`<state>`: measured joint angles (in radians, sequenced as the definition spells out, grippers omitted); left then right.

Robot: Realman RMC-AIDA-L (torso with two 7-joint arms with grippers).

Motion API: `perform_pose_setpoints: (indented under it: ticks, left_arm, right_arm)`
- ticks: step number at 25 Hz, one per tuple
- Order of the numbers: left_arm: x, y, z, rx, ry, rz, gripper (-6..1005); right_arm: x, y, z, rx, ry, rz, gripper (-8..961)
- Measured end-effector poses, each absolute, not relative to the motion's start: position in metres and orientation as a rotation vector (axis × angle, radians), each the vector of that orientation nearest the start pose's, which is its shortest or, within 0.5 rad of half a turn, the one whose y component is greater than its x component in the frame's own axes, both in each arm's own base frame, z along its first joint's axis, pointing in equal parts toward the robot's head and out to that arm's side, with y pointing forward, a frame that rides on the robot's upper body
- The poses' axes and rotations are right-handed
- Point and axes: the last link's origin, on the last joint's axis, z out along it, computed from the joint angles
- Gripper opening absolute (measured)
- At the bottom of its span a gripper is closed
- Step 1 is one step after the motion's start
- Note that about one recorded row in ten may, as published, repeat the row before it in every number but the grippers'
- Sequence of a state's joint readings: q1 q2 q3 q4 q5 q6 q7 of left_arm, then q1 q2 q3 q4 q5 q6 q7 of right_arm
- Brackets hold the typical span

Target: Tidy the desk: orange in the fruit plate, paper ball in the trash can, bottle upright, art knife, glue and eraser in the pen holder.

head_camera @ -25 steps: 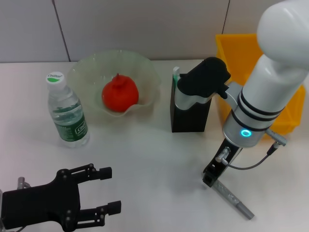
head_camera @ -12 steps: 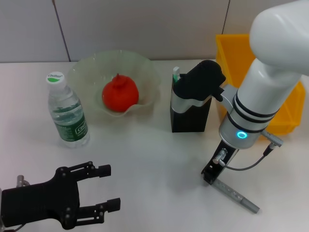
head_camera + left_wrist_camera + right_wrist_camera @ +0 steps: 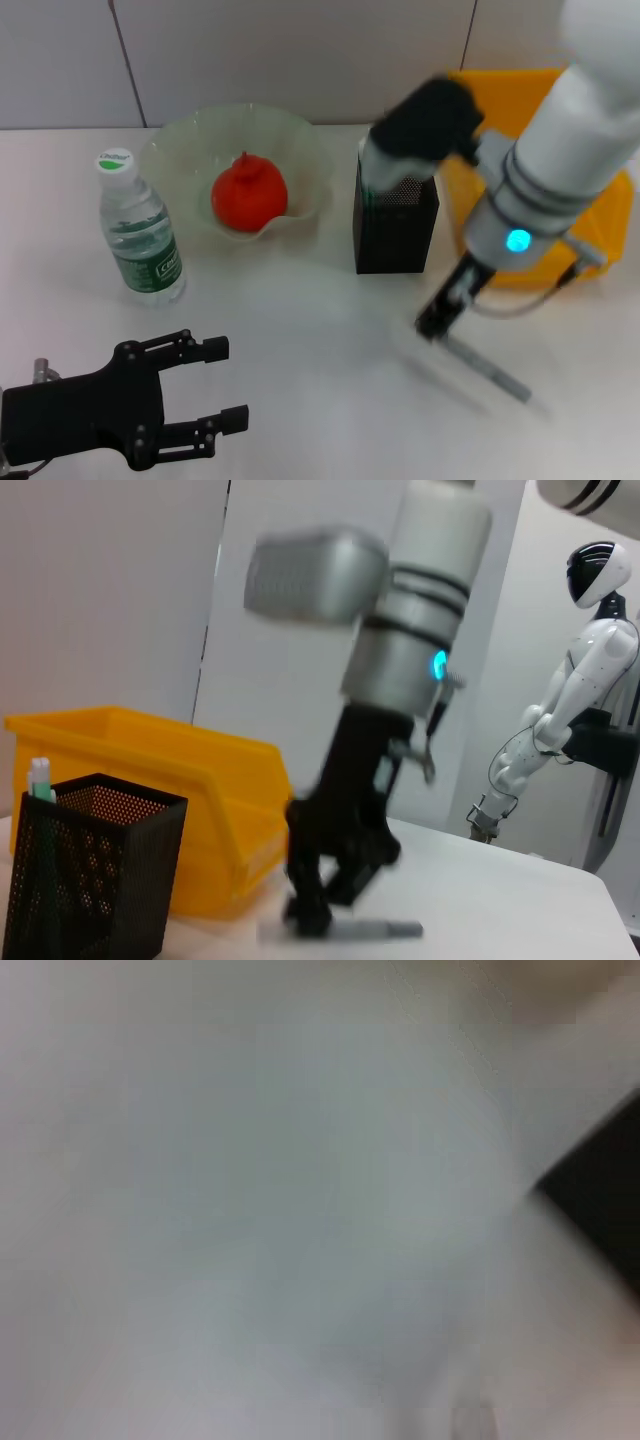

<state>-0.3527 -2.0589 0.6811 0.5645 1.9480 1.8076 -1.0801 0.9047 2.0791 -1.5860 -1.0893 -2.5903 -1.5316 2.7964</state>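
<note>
Grey art knife [image 3: 488, 371] hangs just above the tabletop [image 3: 320, 330], at 5 o'clock from the pen holder [image 3: 394, 225]; right gripper [image 3: 438, 318] holds its end, jaws closed on it. Left gripper [image 3: 225, 385] rests released at 7 o'clock.

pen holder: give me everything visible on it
The pen holder is a black, square, open-topped box that looks like wire mesh; the left wrist view shows the perforated walls. It stands upright on the white desk, between the glass fruit plate and the yellow bin, close beside the bin. A white stick with a green tip pokes out of one corner. The right arm's dark part hangs over its top, hiding the rim.
</note>
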Motion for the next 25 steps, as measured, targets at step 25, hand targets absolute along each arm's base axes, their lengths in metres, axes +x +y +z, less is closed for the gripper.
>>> perform_pose_setpoints:
  ticks: [25]
  left_arm:
    - [-0.298,0.251,-0.004,-2.748,-0.501,-0.906,788]
  right_arm:
    - [0.076,0.409,0.011,-2.492,0.345,0.198,125]
